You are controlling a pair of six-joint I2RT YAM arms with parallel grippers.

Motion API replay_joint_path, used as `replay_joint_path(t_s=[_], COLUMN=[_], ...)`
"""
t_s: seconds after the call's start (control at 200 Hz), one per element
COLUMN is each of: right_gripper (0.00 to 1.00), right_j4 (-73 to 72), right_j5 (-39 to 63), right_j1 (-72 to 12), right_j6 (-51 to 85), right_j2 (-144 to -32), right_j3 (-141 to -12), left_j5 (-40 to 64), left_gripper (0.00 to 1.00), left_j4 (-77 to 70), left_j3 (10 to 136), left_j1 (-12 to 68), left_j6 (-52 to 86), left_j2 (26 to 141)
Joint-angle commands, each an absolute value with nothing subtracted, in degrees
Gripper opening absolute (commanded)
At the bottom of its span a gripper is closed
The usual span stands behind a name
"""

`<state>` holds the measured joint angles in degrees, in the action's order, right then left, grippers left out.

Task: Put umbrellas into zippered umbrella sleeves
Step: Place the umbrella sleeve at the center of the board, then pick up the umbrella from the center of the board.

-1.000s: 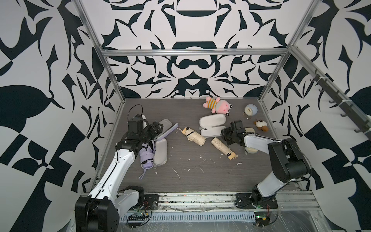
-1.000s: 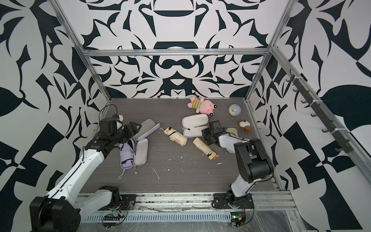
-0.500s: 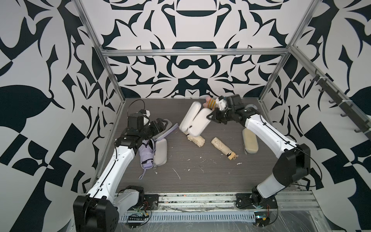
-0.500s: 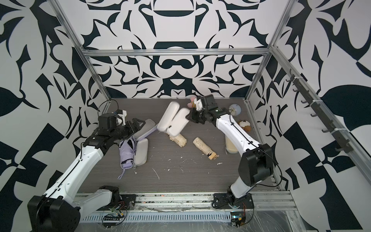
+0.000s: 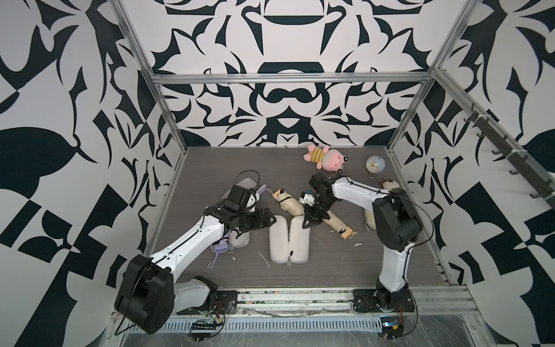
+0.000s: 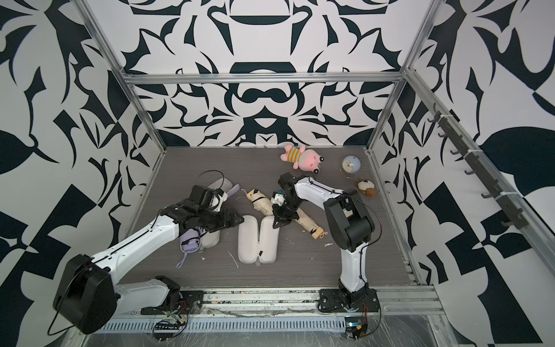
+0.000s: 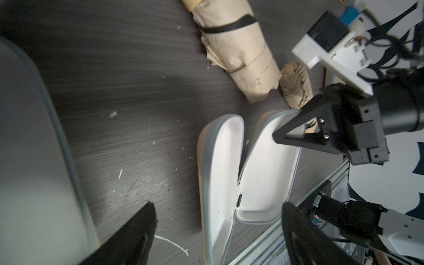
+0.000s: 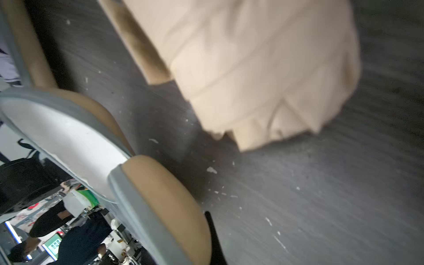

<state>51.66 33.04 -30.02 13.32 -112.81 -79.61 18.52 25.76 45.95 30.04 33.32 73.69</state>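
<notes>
An open beige zippered umbrella sleeve (image 5: 289,240) (image 6: 257,238) lies flat at mid-table with its white lining up. My right gripper (image 5: 309,223) (image 6: 277,223) is shut on the rim of its far right corner; one dark finger (image 8: 212,229) shows behind the beige shell (image 8: 160,195). My left gripper (image 5: 270,220) (image 7: 216,206) hangs open at the sleeve's far left corner, holding nothing. Two cream umbrellas (image 5: 286,201) (image 5: 338,225) lie just behind the sleeve. A lavender umbrella (image 5: 222,245) lies partly under my left arm.
A white-lined sleeve with a lavender edge (image 5: 247,184) lies behind my left wrist. Another sleeve (image 5: 369,219) lies behind the right arm. At the back right are a pink plush toy (image 5: 326,157), a small round clock (image 5: 374,165) and a little plush (image 5: 390,184).
The right gripper has brought the open sleeve from the air at the back down flat onto mid-table. My left gripper has swung right, over to the sleeve's corner.
</notes>
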Motion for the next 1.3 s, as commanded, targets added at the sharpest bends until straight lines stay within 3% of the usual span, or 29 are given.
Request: replay_joint_path(t_s=[0.0, 0.105, 0.225, 0.28, 0.395, 0.495, 0.805, 0.905, 1.155, 1.295], right_gripper=[0.19, 0.39, 0.49, 0.54, 0.75, 0.8, 0.81, 0.76, 0.27, 0.13], right_j4=[55.2, 56.9, 61.0, 61.9, 62.3, 62.6, 58.4, 57.1, 57.4, 58.3], right_j5=[28.3, 25.5, 18.8, 13.5, 1.0, -4.6, -10.1, -9.2, -9.8, -7.6], right_j1=[-30.7, -30.7, -29.3, -28.2, -28.0, -28.1, -27.9, -27.9, -30.3, -34.0], right_j6=[9.8, 8.7, 6.1, 5.5, 3.4, 2.5, -0.1, 0.0, 6.8, 18.6], right_j2=[-111.7, -108.2, -101.3, -97.7, -93.0, -94.6, -109.8, -112.3, -106.2, -96.0], right_j3=[-84.6, -86.4, -84.2, -81.4, -75.2, -75.5, -80.1, -80.2, -79.9, -81.7], left_j5=[17.5, 17.7, 17.3, 17.6, 18.2, 18.1, 19.4, 20.1, 21.8, 20.7], left_gripper=[0.86, 0.8, 0.78, 0.77, 0.75, 0.72, 0.64, 0.61, 0.41, 0.29], left_j4=[25.4, 25.4, 25.7, 25.3, 23.6, 22.5, 19.4, 17.3, 12.3, 10.0], left_j3=[45.1, 44.9, 44.2, 44.1, 43.8, 43.8, 42.9, 42.2, 39.8, 37.9], left_j1=[31.4, 31.9, 32.0, 32.0, 32.5, 32.5, 32.6, 32.5, 32.9, 34.9], left_j6=[33.6, 34.3, 35.1, 35.8, 37.3, 37.9, 39.2, 40.1, 46.4, 51.8], left_j2=[77.4, 79.6, 79.5, 79.7, 80.5, 82.1, 86.2, 86.9, 87.5, 85.1])
